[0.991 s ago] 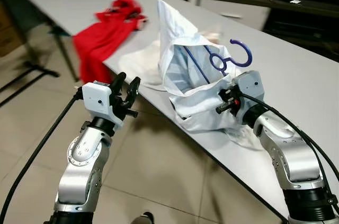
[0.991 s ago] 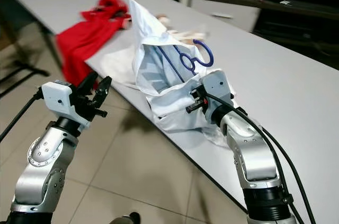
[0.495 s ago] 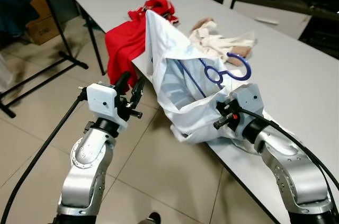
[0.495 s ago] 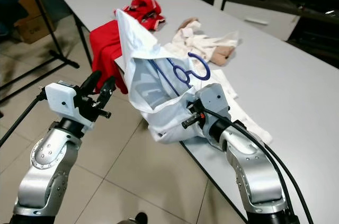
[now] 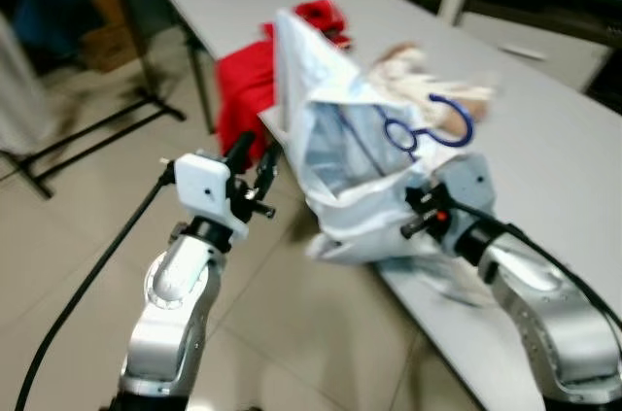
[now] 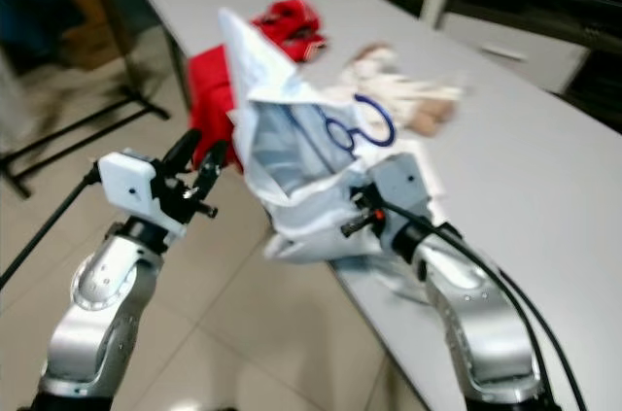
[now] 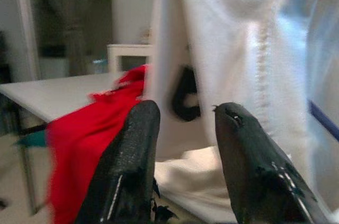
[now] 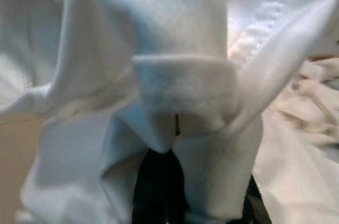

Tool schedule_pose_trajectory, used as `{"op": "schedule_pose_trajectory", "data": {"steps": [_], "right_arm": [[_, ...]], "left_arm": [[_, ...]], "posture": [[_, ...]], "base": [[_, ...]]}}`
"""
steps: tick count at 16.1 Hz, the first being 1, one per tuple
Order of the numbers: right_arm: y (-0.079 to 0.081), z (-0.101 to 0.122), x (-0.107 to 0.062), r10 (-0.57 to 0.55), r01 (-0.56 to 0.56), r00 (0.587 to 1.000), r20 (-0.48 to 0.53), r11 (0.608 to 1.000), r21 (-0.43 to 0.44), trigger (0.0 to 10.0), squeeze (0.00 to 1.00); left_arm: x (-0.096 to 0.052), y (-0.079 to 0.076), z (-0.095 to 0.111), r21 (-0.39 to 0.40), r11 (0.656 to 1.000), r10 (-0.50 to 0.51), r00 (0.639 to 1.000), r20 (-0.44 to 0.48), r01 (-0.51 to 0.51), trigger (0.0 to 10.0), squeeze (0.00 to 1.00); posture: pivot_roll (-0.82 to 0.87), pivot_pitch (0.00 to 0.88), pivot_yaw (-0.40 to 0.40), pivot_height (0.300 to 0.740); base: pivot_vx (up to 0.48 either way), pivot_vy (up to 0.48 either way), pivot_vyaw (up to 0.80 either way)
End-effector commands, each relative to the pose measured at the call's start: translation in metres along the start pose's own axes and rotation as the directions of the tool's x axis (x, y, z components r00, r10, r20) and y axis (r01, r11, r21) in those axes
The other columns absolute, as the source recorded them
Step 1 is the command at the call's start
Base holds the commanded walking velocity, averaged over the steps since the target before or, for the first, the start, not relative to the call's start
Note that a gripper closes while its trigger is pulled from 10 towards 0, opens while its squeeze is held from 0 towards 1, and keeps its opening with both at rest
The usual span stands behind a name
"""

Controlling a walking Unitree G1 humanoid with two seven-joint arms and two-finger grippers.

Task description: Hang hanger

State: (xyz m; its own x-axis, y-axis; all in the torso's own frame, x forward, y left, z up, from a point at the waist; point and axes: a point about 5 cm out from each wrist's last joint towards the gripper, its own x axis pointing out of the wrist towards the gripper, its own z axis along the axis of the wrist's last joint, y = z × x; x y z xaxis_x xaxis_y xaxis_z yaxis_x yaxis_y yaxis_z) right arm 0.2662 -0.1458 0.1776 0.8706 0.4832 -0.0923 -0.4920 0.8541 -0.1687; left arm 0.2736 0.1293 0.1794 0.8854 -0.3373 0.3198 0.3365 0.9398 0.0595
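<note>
I saw a long grey table [image 5: 544, 154] standing on a tiled floor [image 5: 87, 226]. On it lay a red garment [image 5: 248, 90] spilling over the near edge, a crumpled cream cloth [image 5: 423, 81] further in, and a white garment [image 5: 340, 154] bunched at the edge.

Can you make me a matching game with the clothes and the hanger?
Things:
1. hanger
2. red garment
3. white garment
4. left gripper

Descriptions:
A. open, holding nothing
B. blue, poking out of the white cloth
C. draped over the table edge
D. held up by the right gripper

Pairs: 1-B, 2-C, 3-D, 4-A
</note>
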Motion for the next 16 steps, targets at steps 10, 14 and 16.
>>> {"op": "schedule_pose_trajectory", "data": {"steps": [10,14,16], "right_arm": [[0.008,-0.001,-0.001,-0.01,0.01,1.0,0.025,1.0,0.013,10.0,0.0],[0.017,-0.019,0.009,-0.069,0.068,0.998,0.012,0.997,0.048,10.0,0.0],[0.02,-0.031,0.018,-0.105,0.105,0.994,0.001,0.994,0.043,10.0,0.0]], "left_arm": [[-0.006,-0.001,-0.004,-0.01,0.999,0.03,1.0,-0.003,-0.03,10.0,0.0],[-0.008,-0.005,-0.01,-0.023,0.999,0.027,0.999,-0.019,-0.028,10.0,0.0],[-0.008,-0.006,-0.016,-0.026,0.999,0.032,0.999,-0.032,-0.033,10.0,0.0]], "posture": [[0.05,0.084,-0.036,0.74],[0.05,0.087,-0.036,0.74],[0.05,0.085,-0.035,0.74]], "base": [[0.0,0.0,0.78],[0.0,0.0,0.54],[0.0,0.0,0.0]]}}
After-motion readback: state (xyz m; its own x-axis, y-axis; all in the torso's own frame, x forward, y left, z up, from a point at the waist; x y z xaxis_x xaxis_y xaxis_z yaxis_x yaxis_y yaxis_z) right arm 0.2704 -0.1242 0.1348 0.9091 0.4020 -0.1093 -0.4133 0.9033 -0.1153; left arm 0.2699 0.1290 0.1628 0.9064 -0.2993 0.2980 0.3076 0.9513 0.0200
